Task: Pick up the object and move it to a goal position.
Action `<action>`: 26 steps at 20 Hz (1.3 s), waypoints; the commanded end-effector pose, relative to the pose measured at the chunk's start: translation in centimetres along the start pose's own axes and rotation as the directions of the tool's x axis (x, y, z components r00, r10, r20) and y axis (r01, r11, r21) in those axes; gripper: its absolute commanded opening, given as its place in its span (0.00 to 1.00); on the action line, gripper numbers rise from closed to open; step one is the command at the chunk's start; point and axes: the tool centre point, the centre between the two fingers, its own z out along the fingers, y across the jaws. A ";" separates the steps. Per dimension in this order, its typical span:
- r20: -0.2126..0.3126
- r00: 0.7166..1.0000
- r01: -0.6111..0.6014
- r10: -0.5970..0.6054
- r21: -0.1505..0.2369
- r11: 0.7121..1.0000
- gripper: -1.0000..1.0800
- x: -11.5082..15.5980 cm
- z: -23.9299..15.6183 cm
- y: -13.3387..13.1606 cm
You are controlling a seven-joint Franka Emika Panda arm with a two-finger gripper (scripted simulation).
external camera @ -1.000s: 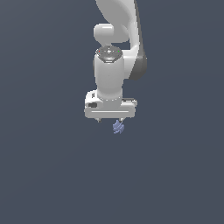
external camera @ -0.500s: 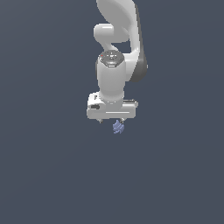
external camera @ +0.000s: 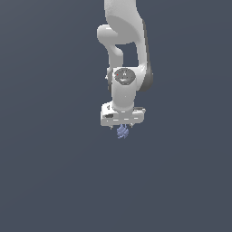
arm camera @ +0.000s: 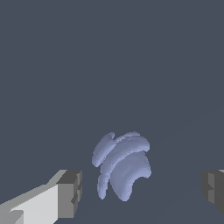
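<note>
The object is a tiny periwinkle-blue lump with ridged lobes, sitting just under the white hand in the exterior view. In the wrist view the object lies between the two fingers, nearer the white-and-grey finger than the other finger, with a visible gap on each side. My gripper is open around it and nothing touches the lump. In the exterior view the fingertips show just below the hand, one on each side of the object.
The white arm rises straight up from the hand. Everything around is one flat dark grey-blue surface with no other objects or edges in view.
The hand has come down and shifted slightly toward the exterior view's right, so it now sits centred over the object. The object has stayed in place.
</note>
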 end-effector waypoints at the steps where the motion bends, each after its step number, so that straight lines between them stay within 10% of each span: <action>1: 0.007 1.000 0.016 -0.016 0.001 1.000 0.96 -0.8 1.1 -0.6; 25: 0.012 1.000 0.027 -0.027 0.003 1.000 0.96 -1.5 6.9 -1.1; 26: 0.012 1.000 0.027 -0.027 0.003 1.000 0.00 -1.5 6.9 -1.1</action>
